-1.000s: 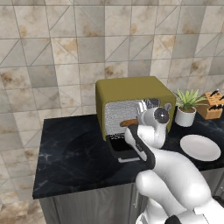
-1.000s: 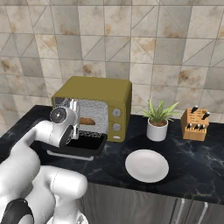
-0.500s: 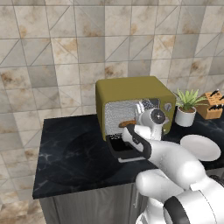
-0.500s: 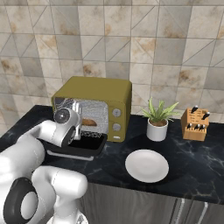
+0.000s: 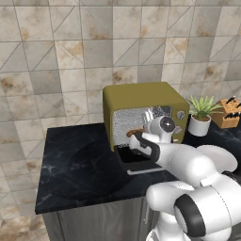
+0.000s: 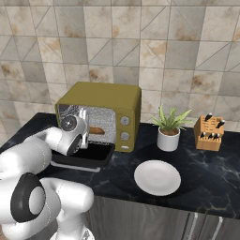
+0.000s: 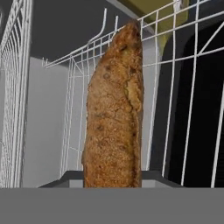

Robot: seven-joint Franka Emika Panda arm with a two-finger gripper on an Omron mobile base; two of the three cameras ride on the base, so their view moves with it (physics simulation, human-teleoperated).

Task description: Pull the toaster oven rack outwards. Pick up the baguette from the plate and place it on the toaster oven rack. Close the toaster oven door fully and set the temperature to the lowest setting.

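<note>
While gripping baguette (image 7: 114, 113), pincer (image 5: 135, 140) reaches into toaster oven (image 5: 141, 101).

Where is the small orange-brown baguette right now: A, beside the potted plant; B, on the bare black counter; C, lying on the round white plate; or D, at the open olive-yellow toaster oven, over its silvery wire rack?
D: the orange-brown baguette shows against the silvery wire rack at the olive-yellow toaster oven, while the round white plate lies bare.
</note>
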